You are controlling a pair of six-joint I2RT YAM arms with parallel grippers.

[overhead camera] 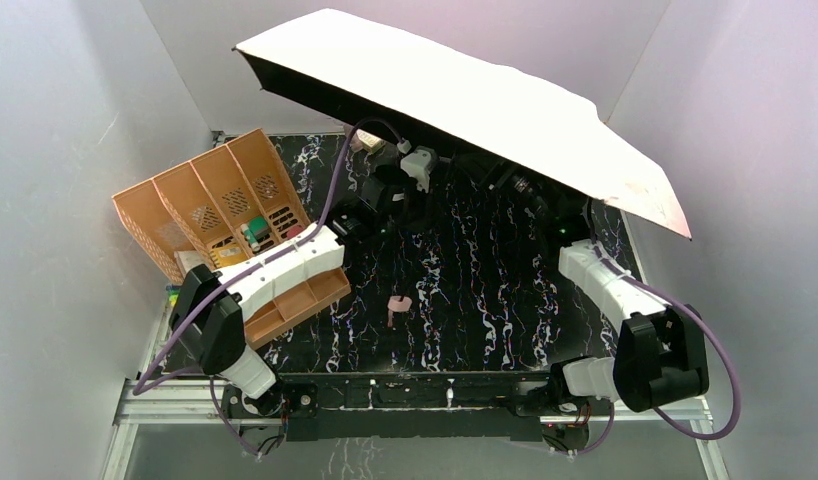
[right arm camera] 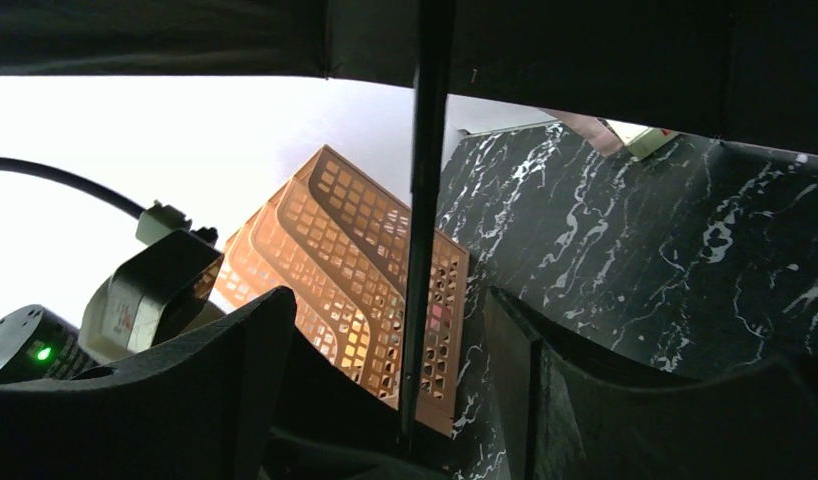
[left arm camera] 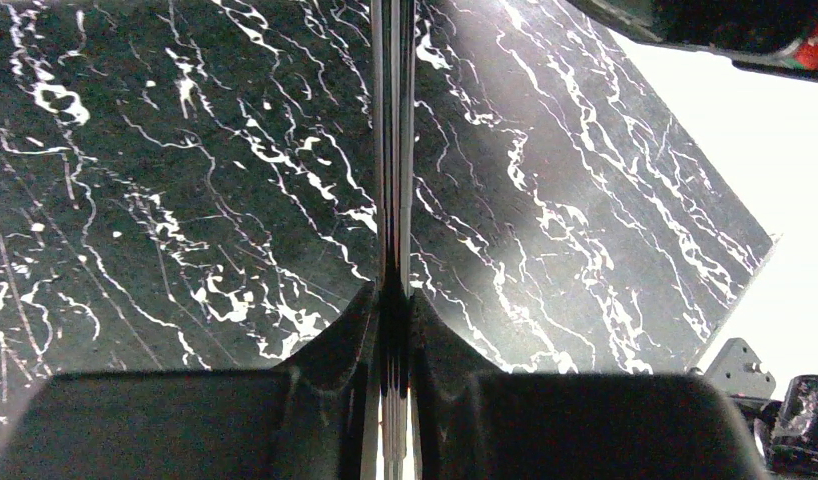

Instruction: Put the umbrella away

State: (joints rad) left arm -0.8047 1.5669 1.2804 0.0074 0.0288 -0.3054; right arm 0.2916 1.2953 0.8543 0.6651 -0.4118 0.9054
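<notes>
The umbrella (overhead camera: 465, 100) is open and tilted over the back of the table, with its pale pink side up and its black underside (right arm camera: 585, 50) facing down. My left gripper (overhead camera: 417, 165) reaches under the canopy. In the left wrist view it (left arm camera: 393, 300) is shut on the thin metal shaft (left arm camera: 393, 150). My right gripper is hidden under the canopy in the top view. In the right wrist view it (right arm camera: 390, 300) is open, with a thin dark rod (right arm camera: 425, 200) of the umbrella running between its fingers (right arm camera: 235, 340).
An orange slotted desk organizer (overhead camera: 225, 210) holding small items stands at the left, and it also shows in the right wrist view (right arm camera: 365, 250). A small pink piece (overhead camera: 398, 308) lies on the black marbled table (overhead camera: 485, 290). White walls enclose the table.
</notes>
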